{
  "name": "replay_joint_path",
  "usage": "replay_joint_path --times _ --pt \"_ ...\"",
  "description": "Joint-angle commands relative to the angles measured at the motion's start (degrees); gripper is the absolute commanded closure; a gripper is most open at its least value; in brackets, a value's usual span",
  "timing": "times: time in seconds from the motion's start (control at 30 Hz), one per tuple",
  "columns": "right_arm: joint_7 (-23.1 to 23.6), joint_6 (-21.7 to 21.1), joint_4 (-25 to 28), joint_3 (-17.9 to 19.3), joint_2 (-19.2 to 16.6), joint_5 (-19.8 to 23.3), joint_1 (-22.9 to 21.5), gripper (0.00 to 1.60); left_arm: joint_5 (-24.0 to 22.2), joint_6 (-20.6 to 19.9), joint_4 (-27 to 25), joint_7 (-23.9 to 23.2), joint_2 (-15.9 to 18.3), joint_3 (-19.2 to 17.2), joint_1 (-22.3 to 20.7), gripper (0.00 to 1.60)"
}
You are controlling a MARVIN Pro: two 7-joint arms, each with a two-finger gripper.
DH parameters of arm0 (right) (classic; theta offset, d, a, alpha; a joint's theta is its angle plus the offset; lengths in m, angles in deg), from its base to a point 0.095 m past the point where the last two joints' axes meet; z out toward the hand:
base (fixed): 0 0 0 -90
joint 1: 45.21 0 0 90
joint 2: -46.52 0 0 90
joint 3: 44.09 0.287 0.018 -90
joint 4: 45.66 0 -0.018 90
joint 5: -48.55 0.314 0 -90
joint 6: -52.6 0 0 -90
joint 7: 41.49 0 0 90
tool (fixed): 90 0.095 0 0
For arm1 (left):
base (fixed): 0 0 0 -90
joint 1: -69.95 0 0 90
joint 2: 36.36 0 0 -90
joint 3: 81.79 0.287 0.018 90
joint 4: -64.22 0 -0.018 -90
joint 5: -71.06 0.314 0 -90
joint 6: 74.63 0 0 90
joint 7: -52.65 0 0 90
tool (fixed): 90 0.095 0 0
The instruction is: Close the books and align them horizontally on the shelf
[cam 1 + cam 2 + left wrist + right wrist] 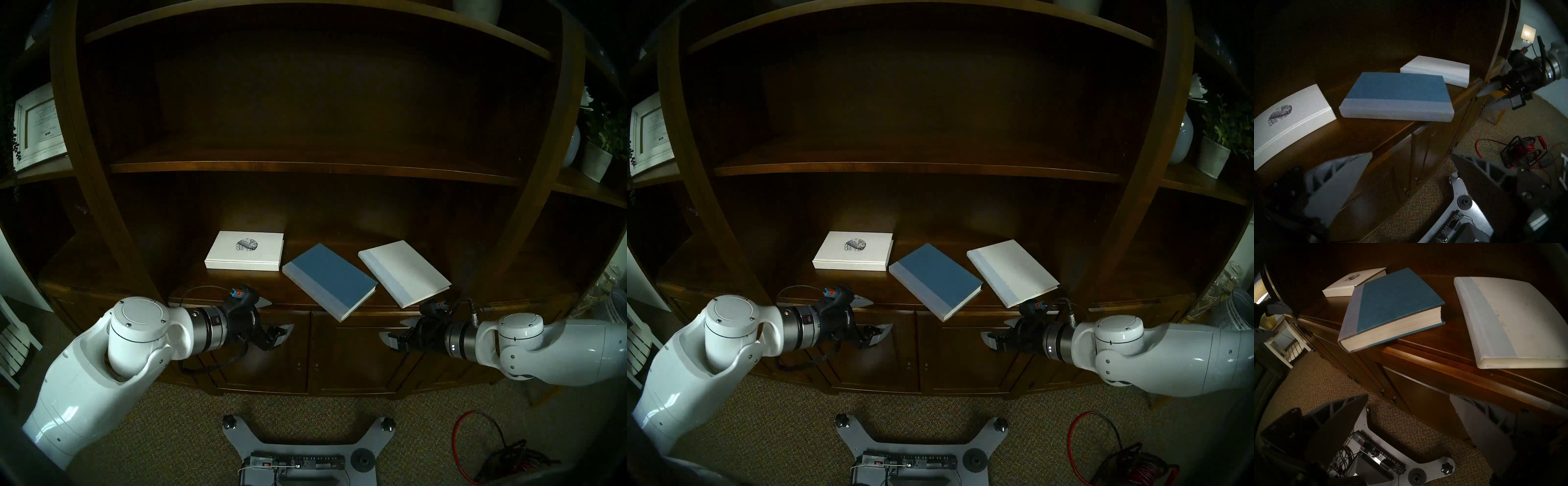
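Now all 3 books lie closed on the shelf (pixel 190 288). The emblem book (pixel 245 250) sits square; the blue book (pixel 330 280) and white book (pixel 403 273) lie diagonal, blue corner overhanging the front. They are stiff and probably heavy: take by the long edges. Left claw (pixel 273 319) and right claw (pixel 395 334) are spread wide, empty.
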Motion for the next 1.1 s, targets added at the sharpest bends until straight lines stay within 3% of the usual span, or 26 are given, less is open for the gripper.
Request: replay_joint_path --times 0.0,0.33,0.73,1.07 --pt "0.0 0.3 0.1 1.2 0.0 0.0 -1.2 0.0 3.0 2.7 1.1 0.0 -1.5 4.1 -5.3 0.0" --pt "0.0 0.3 0.1 1.1 0.0 0.0 -1.2 0.0 4.3 1.3 5.0 -0.9 -5.6 9.1 -10.8 0.0" --pt "0.0 0.3 0.1 1.1 0.0 0.0 -1.2 0.0 3.6 -1.7 10.6 -3.1 -11.6 9.9 -16.1 0.0" --pt "0.0 0.3 0.1 1.1 0.0 0.0 -1.2 0.0 4.5 -3.2 14.7 -3.8 -14.4 13.5 -21.4 0.0"
